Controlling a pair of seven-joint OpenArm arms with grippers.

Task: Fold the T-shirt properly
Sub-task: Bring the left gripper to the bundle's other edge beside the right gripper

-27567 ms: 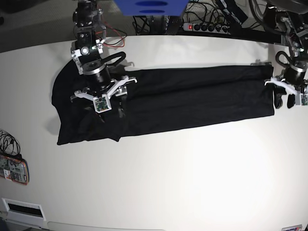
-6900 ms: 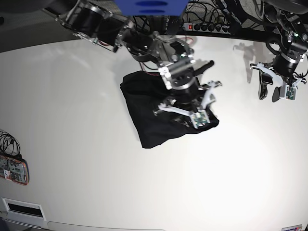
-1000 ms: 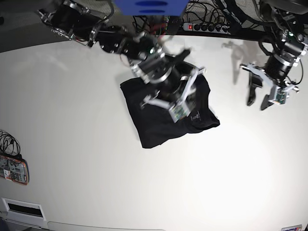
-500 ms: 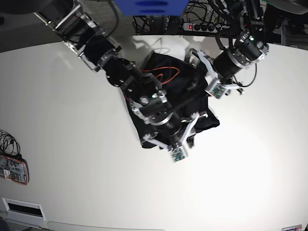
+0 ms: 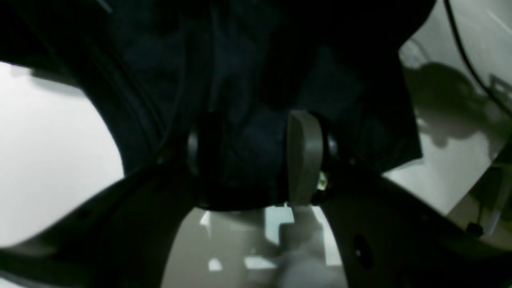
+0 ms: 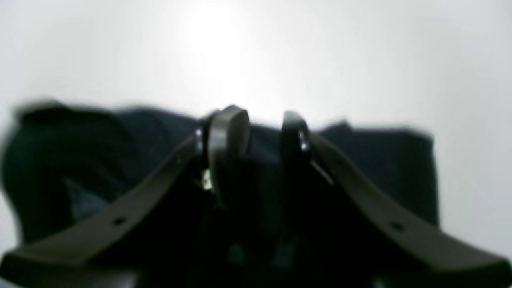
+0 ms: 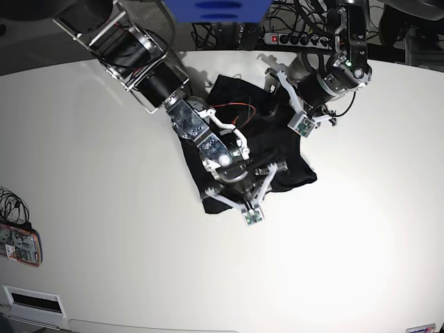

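The black T-shirt (image 7: 295, 170) lies bunched in a folded bundle mid-table. My right gripper (image 7: 246, 196) reaches over it to its near edge. In the right wrist view its fingers (image 6: 226, 136) stand close together with dark cloth (image 6: 380, 160) between them and bare table beyond. My left gripper (image 7: 272, 97) is at the shirt's far right part, where the cloth reaches toward the back. In the left wrist view its fingers (image 5: 304, 156) stand part open over the black cloth (image 5: 256, 60). The pale label is hidden.
The white table (image 7: 104, 173) spreads wide on all sides. A power strip (image 7: 298, 38) and cables lie at the back edge beside a blue object (image 7: 215, 10). A small device (image 7: 19, 246) and a white box (image 7: 31, 302) sit at the left edge.
My right gripper moved from the shirt's top across to its near edge. My left gripper came in from the far right over the shirt's back part.
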